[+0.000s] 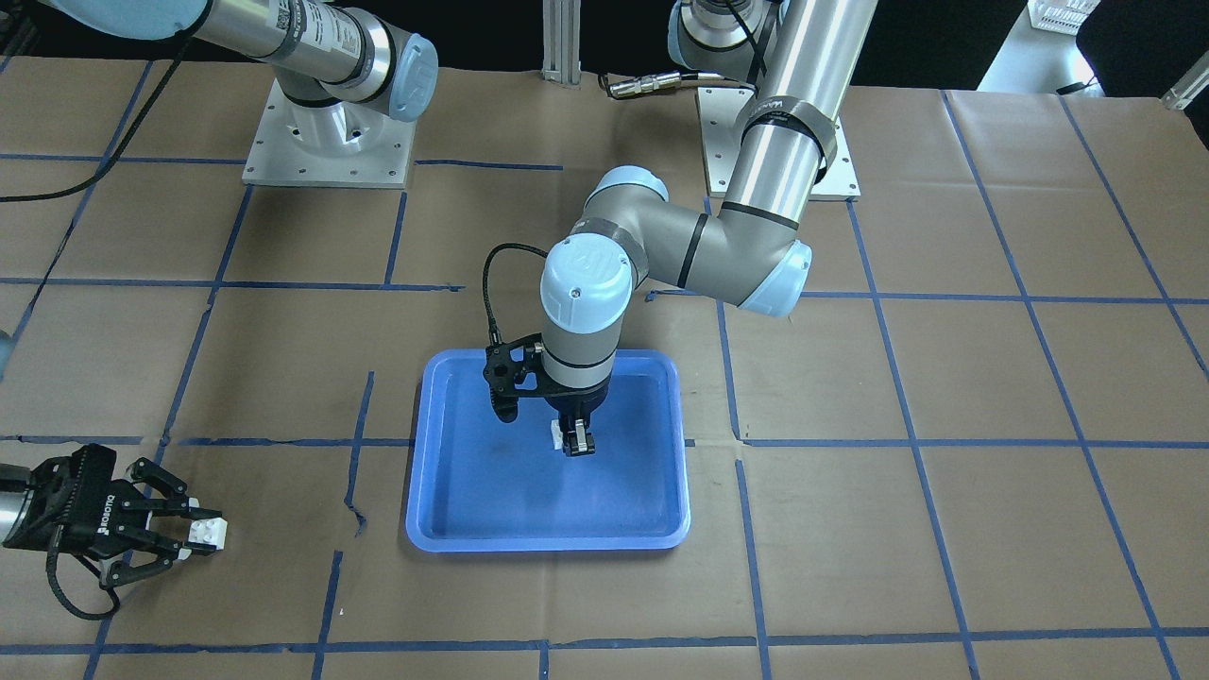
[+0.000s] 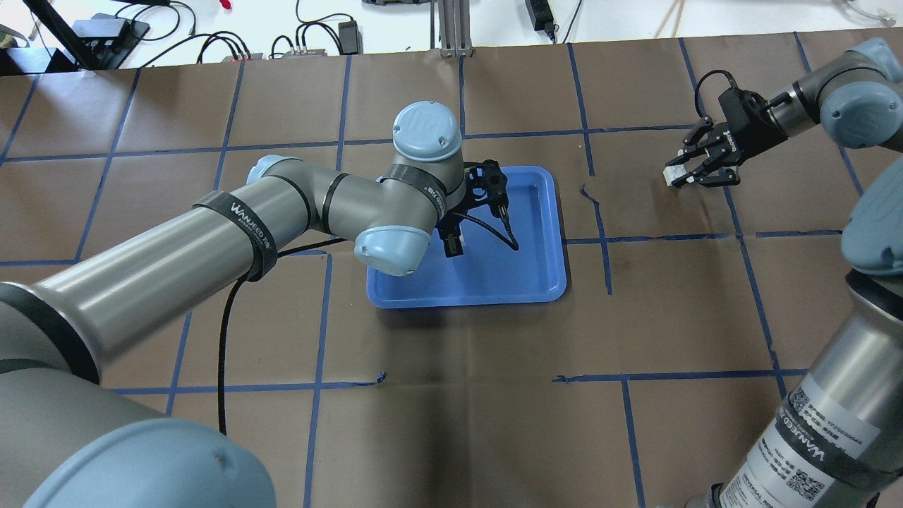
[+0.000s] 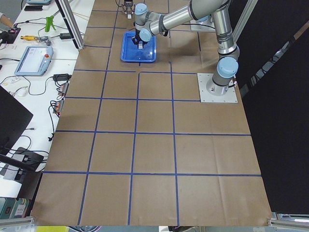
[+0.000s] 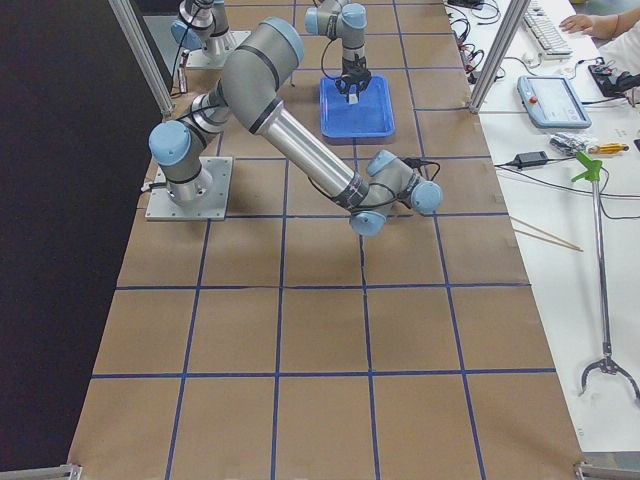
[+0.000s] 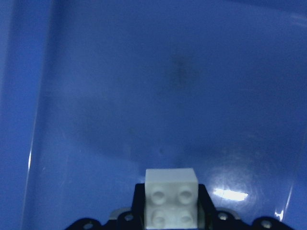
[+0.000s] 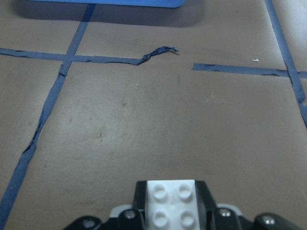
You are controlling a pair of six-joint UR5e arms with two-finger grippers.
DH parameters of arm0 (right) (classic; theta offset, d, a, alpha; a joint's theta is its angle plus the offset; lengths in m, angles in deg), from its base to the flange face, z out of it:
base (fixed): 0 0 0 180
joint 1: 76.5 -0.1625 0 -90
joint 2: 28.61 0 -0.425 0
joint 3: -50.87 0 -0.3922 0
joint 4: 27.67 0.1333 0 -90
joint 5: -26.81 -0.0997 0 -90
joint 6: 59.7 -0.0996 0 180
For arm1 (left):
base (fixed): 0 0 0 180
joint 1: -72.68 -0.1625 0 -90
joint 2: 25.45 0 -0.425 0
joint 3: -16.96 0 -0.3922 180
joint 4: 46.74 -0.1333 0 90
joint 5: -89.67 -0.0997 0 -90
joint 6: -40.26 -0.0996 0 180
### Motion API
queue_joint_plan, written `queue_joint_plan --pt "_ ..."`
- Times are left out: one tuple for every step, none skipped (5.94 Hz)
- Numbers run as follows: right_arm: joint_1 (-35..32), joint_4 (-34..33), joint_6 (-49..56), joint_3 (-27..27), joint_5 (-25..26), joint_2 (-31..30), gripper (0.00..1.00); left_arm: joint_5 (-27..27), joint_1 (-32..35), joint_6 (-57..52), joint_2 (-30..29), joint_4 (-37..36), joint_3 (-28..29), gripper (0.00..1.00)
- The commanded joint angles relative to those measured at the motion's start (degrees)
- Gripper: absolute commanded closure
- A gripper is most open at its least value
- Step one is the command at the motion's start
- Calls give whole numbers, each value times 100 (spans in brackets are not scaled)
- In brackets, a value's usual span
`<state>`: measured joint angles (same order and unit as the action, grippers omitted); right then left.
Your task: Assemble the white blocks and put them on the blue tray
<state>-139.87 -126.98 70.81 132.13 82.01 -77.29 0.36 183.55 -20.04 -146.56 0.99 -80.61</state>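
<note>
The blue tray [image 1: 548, 538] lies at the middle of the table, also seen from overhead [image 2: 494, 289]. My left gripper [image 1: 579, 446] points down over the tray's middle and is shut on a white block [image 1: 557, 434]. The left wrist view shows this block [image 5: 171, 196] studs-up between the fingers, just above the tray floor [image 5: 144, 96]. My right gripper [image 1: 194, 534] is low over the paper well to the side of the tray and is shut on the second white block [image 1: 206, 532]. That block also shows in the right wrist view [image 6: 171, 203] and overhead [image 2: 674, 173].
Brown paper with a blue tape grid covers the table. A torn tape strip [image 6: 158, 51] lies between my right gripper and the tray's edge [image 6: 105, 2]. Both arm base plates [image 1: 326, 142] stand at the robot's side. Desks with tools run along the table's long side opposite the arm bases.
</note>
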Motion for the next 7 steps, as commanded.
queue_joint_plan --pt "0 52 -122 -22 -27 -263 64 -15 22 -79 -158 -53 2 81" --pt "0 105 -288 4 -148 -474 64 -7 22 -61 -185 -53 2 73" --pt "0 149 -385 91 -289 -729 65 20 22 -78 -194 -53 -7 5" --pt "0 149 -456 336 -325 -992 67 20 22 -105 -176 -36 -7 2" --pt "-9 36 -674 843 -552 -1352 67 11 -4 -236 33 43 2 2" --pt "-35 -304 -763 1274 -702 -1538 67 -15 -126 -350 392 505 97 2" --pt "-79 -578 -1173 1557 -756 -1566 66 -7 -449 -299 839 1492 359 2"
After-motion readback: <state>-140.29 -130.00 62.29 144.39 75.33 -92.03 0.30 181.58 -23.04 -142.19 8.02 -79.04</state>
